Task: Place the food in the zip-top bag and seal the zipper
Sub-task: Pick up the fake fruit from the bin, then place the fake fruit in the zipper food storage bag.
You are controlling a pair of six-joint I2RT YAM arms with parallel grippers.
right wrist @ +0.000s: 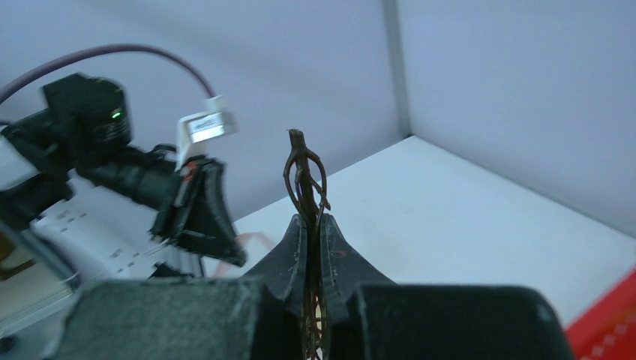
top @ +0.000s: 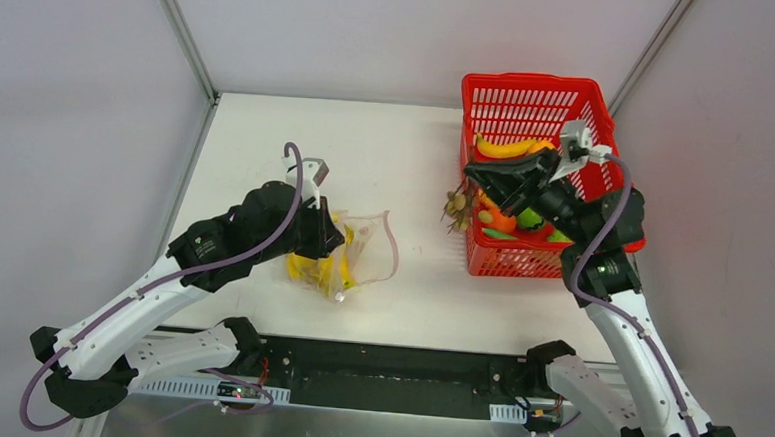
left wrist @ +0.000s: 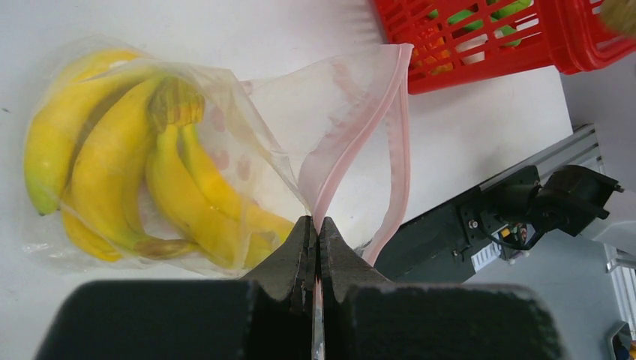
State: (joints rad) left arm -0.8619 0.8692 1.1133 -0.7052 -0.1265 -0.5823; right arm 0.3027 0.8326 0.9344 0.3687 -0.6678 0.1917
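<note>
we see the left gripper (left wrist: 316, 226) pinched shut on the bag (left wrist: 300, 112) right at its zipper (left wrist: 405, 142), with the pink strip running between the two fingers. the bag lies on the table (top: 267, 142), left of centre, and its mouth gapes open. the two pink lips stand apart and curve away from the grip toward the basket (top: 531, 83). inside the bag lies a bunch of bananas (left wrist: 142, 180), pressed against the clear film at the closed end, away from the mouth.

the right gripper (right wrist: 309, 223) is closed too, its fingers clamped on a thin brown stem (right wrist: 303, 169) that sticks up past the tips. from above, we see a small brownish cluster (top: 455, 210) at that gripper, just outside the basket's left wall and well apart from the bag. we cannot tell what fruit it is.

the basket is red and sits at the far right of the table. in it we make out a banana (top: 505, 148), an orange piece (top: 498, 221) and green pieces (top: 534, 221), all partly hidden by the right arm.
</note>
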